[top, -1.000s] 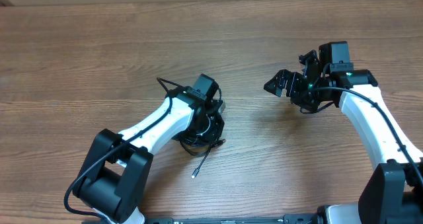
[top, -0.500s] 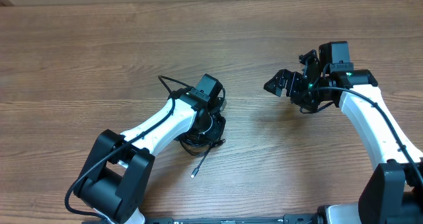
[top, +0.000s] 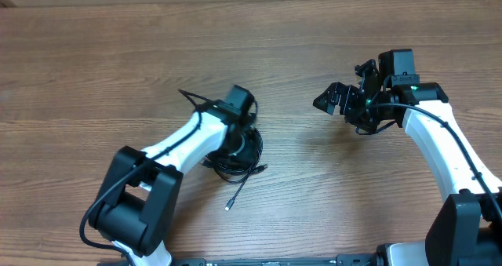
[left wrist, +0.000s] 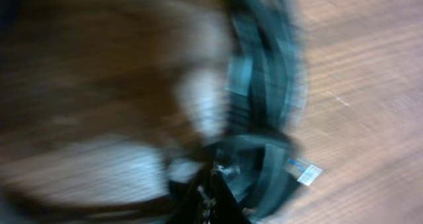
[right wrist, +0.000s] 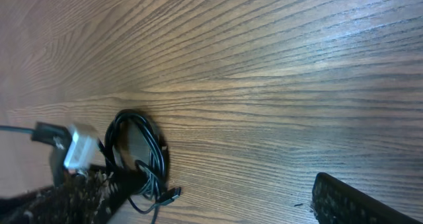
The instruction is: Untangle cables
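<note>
Two grippers: left gripper (top: 245,137) is clenched tight in the cables (top: 234,166), likely to tug them; right gripper (top: 323,100) waits wide open nearby.

My left arm (top: 184,139) has swung toward my left (after a tiny nudge the other way half a second back). The wrist camera block (top: 239,100) now sits further left and a touch higher up the table than a second ago. The thin lead (top: 188,98) kinking off the forearm went along, so its bend is nearer the left too. The shoulder link (top: 133,211) has turned a little with the swing. With the wrist shifted, more of the cables (top: 246,150) shows on its right side, as a rounder black coil than before, and the bundle looks dragged slightly left. The left wrist view is smeared by motion, detail unreadable.
</note>
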